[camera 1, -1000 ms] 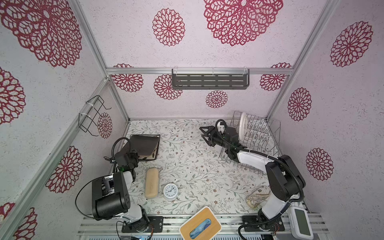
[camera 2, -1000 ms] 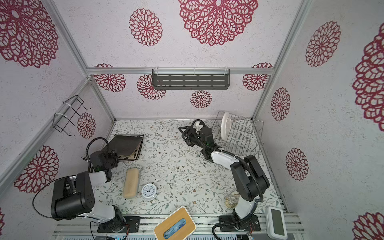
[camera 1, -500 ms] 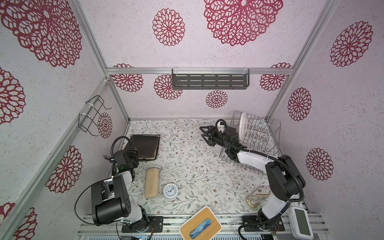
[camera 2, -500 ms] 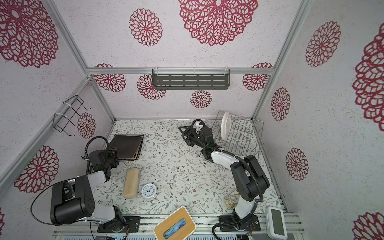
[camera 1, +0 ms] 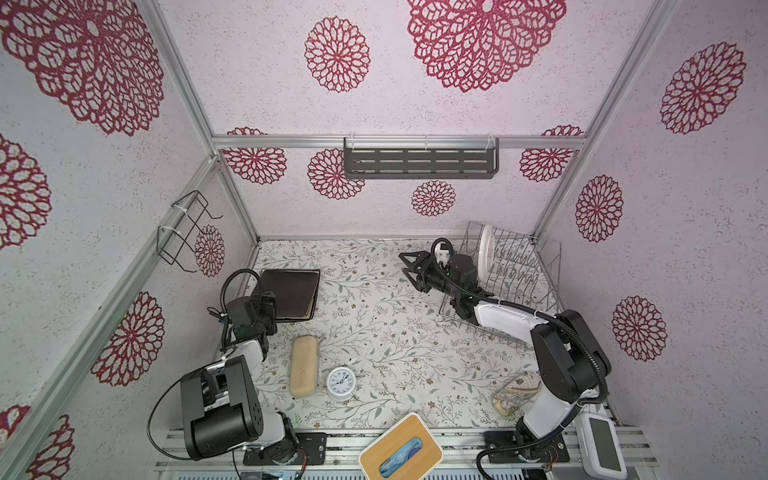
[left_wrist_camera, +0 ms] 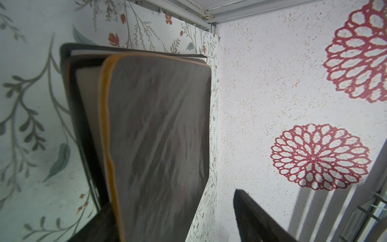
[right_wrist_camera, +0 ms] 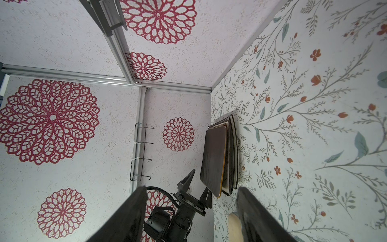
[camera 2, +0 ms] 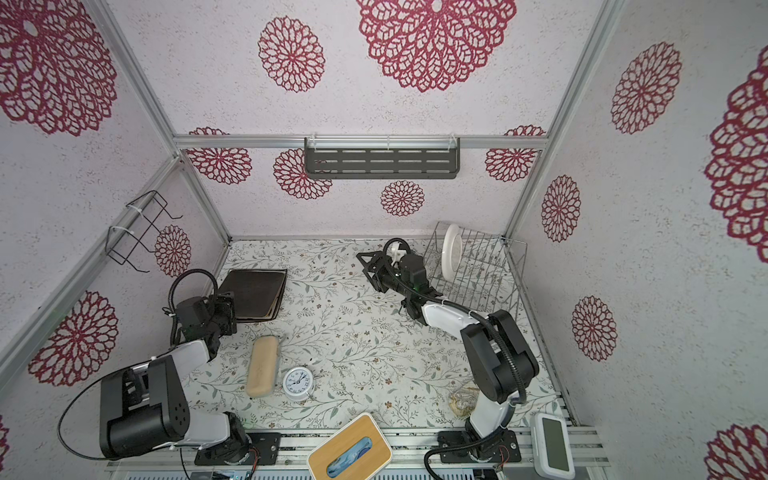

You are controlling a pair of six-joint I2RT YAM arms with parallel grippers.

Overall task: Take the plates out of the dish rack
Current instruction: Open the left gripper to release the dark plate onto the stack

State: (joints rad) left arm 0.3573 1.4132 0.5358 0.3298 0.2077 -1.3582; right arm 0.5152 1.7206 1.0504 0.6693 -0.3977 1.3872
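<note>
On the floral table (camera 1: 374, 316), a small white alarm clock (camera 1: 340, 383) stands just beside a beige oblong case (camera 1: 304, 366). A wood-topped tissue box (camera 1: 400, 449) sits at the front edge.

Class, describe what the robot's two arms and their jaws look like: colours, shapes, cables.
The left arm and right arm match: chunky black joint housings joined by smooth white link shells. A black ribbed cable loops along each. The jaws are black and taper to points.
</note>
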